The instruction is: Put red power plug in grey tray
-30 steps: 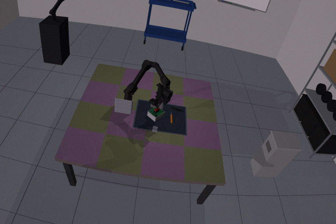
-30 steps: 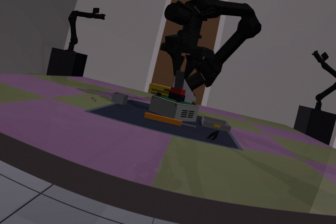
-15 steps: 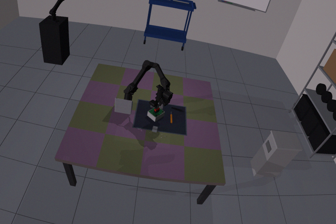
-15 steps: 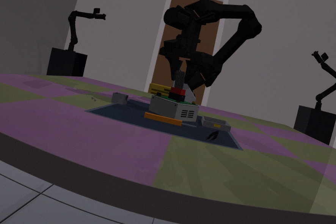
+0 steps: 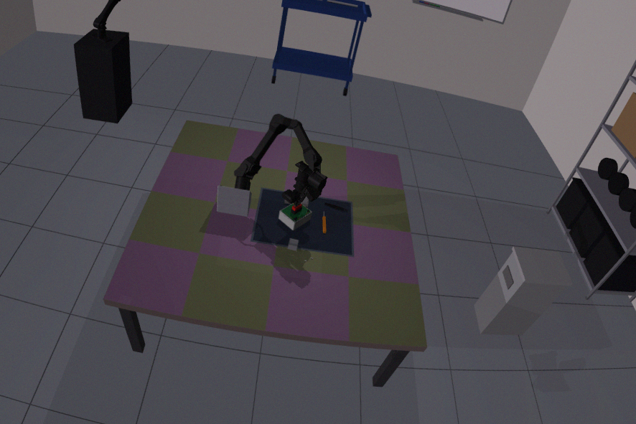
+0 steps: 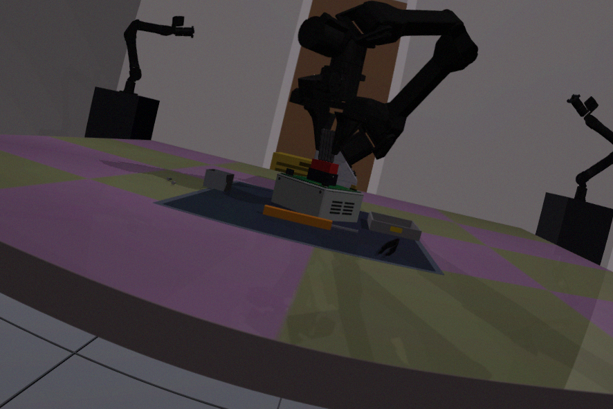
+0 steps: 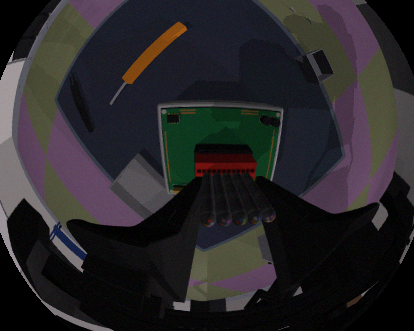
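The red power plug [image 5: 296, 207] [image 6: 324, 167] [image 7: 226, 167] sits on the black socket [image 6: 322, 176] [image 7: 223, 149] of the green circuit board [image 7: 221, 129], with dark cables rising from its top. The board lies in a white housing [image 5: 289, 219] [image 6: 299, 195]. My gripper [image 6: 327, 157] [image 7: 228, 183] points down, with the fingertips just above the plug and the cables between them. The fingertips leave the plug's ends in view. Any small tilt or gap at the socket is hard to tell. The grey tray [image 6: 394, 226] [image 7: 138, 179] is empty, beside the housing.
An orange screwdriver [image 5: 324, 224] [image 6: 296, 217] [image 7: 153, 52] and black pliers [image 5: 336, 206] [image 6: 389, 248] [image 7: 81, 102] lie on the dark mat [image 5: 339, 240]. A small grey box [image 5: 293, 244] [image 6: 218, 179] [image 7: 320, 66] stands at the mat's edge. A white panel [image 5: 233, 201] stands near the arm's base.
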Robot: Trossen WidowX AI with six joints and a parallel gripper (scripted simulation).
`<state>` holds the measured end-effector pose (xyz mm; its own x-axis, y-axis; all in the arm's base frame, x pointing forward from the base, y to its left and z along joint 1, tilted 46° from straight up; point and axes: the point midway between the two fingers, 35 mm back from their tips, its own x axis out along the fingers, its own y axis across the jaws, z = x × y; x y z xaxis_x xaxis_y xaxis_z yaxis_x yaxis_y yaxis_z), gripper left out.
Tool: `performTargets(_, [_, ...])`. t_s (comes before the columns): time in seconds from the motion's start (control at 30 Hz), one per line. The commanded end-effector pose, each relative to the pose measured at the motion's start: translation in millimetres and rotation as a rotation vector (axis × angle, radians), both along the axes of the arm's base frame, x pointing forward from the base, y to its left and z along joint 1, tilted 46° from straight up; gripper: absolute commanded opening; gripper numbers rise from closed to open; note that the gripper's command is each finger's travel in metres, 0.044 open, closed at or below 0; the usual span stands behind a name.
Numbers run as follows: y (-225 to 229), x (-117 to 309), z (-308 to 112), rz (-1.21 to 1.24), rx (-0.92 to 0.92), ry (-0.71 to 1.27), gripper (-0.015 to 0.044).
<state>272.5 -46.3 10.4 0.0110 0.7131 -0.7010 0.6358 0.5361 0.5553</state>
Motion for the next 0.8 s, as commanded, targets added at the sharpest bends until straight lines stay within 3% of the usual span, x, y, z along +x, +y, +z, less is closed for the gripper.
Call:
performTargets(0.0, [0.5, 0.5, 0.0, -0.004, 0.003, 0.000, 0.0000])
performTargets(0.77, [-9.3, 3.1, 14.3, 0.019, -0.037, 0.024, 0.0000])
